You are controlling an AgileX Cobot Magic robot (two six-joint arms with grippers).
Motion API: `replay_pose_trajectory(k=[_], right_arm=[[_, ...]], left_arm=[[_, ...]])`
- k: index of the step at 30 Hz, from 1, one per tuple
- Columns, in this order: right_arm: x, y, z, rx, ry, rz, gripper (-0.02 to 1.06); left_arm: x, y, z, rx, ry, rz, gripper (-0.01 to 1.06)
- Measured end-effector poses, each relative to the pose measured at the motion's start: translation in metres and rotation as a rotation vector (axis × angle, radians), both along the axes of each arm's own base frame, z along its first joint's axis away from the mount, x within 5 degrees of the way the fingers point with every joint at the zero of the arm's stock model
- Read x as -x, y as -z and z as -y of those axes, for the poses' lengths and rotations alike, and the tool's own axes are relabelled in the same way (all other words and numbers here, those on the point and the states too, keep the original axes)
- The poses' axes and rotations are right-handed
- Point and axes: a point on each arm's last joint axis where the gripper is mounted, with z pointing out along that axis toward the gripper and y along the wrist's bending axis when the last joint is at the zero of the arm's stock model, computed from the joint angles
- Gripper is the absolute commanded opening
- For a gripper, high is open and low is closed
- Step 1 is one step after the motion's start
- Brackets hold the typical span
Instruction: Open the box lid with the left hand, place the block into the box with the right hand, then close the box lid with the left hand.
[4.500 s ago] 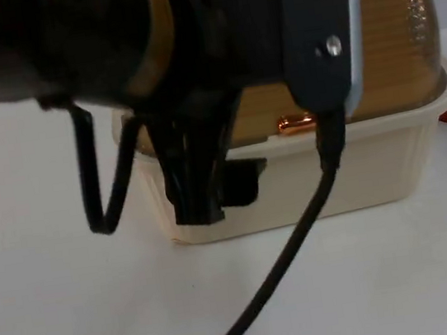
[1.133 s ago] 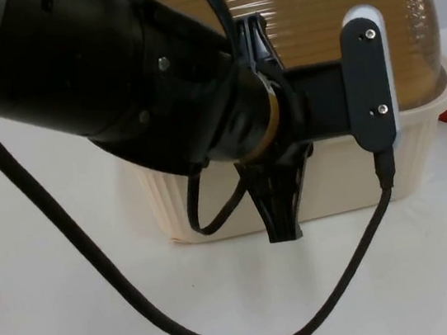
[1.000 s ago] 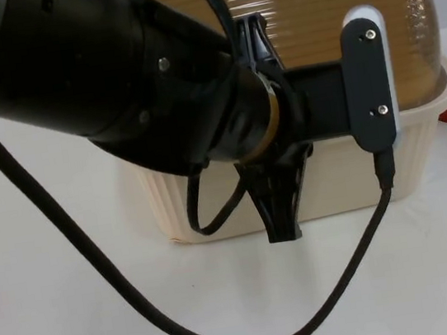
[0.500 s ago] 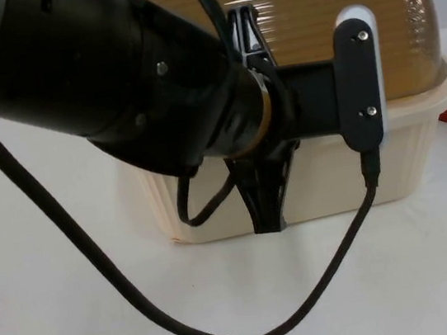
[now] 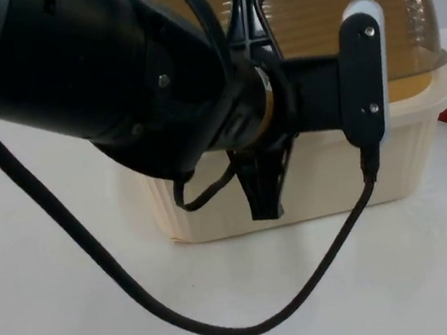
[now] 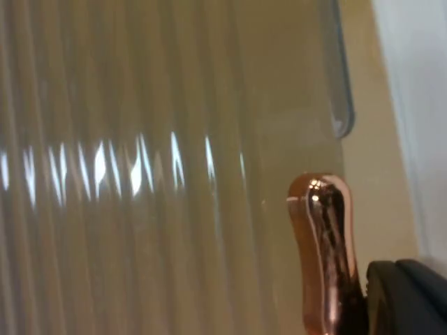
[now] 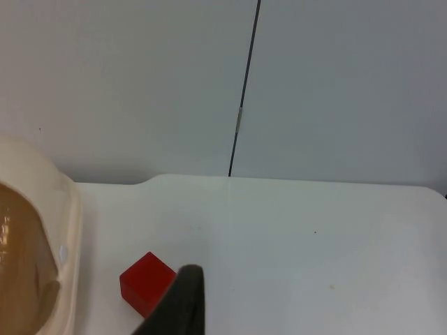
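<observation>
Cream box point(image 5: 317, 179) on the table point(image 5: 78, 321), ribbed amber lid point(image 5: 333, 2) slightly raised, right under the left claw point(image 5: 258, 104). Left claw spread wide across the lid's front, one finger point(image 6: 408, 296) touching the copper handle point(image 6: 325, 251), nothing gripped. Red block point(image 7: 147, 283) just beside the box, close ahead of the waiting right claw point(image 7: 183, 307); cannot tell its opening.

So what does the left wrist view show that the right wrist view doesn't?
Left wrist alone: the copper handle on the ribbed amber lid, with the left end effector's fingertip beside the handle.

Right wrist alone: the red block on the table beside the box, the grey wall behind, and the right end effector's fingertip by the block.

Both: the cream box and its lid.
</observation>
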Motion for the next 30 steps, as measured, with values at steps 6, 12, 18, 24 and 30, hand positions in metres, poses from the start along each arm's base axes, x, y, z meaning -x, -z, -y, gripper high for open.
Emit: replay_pose_trajectory(k=[6,12,18,24,30], right_arm=[[0.000,0.000,0.000,0.000,0.000,0.000,1.05],[0.000,0.000,0.000,0.000,0.000,0.000,1.05],[0.000,0.000,0.000,0.000,0.001,-0.002,1.05],[0.000,0.000,0.000,0.000,0.001,-0.002,1.05],[0.000,0.000,0.000,0.000,0.001,-0.002,1.05]], left_arm=[[-0.005,-0.010,0.003,0.031,-0.040,0.047,0.00],[-0.017,-0.030,0.007,0.062,-0.099,0.133,0.00],[-0.026,-0.044,0.010,0.108,-0.108,0.155,0.00],[-0.053,-0.049,-0.007,0.133,-0.168,0.157,0.00],[-0.058,-0.048,-0.013,0.155,-0.200,0.133,0.00]])
